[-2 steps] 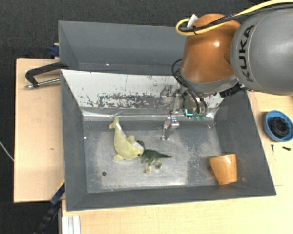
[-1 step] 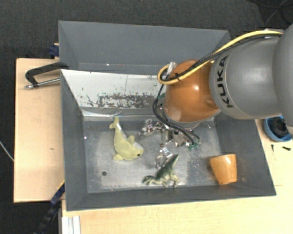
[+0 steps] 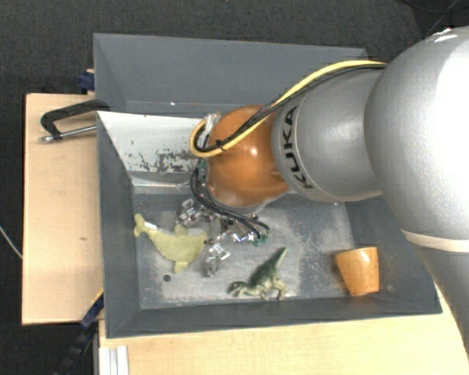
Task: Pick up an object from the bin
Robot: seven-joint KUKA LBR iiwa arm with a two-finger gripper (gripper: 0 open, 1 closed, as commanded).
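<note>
Just left of the claw (image 3: pixel 216 250): pale yellow whale toy (image 3: pixel 174 245), long axis running leftward. Spread or pressed together: cannot tell.

A robotics lab: KUKA arm (image 3: pixel 352 147) over grey bin (image 3: pixel 219 76).

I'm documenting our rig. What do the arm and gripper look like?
The arm is thick, rounded and silver-grey, lettered KUKA in black. An orange dome cover caps the wrist; a yellow cable and black cables loop around it. The gripper is small, bare metal.
</note>
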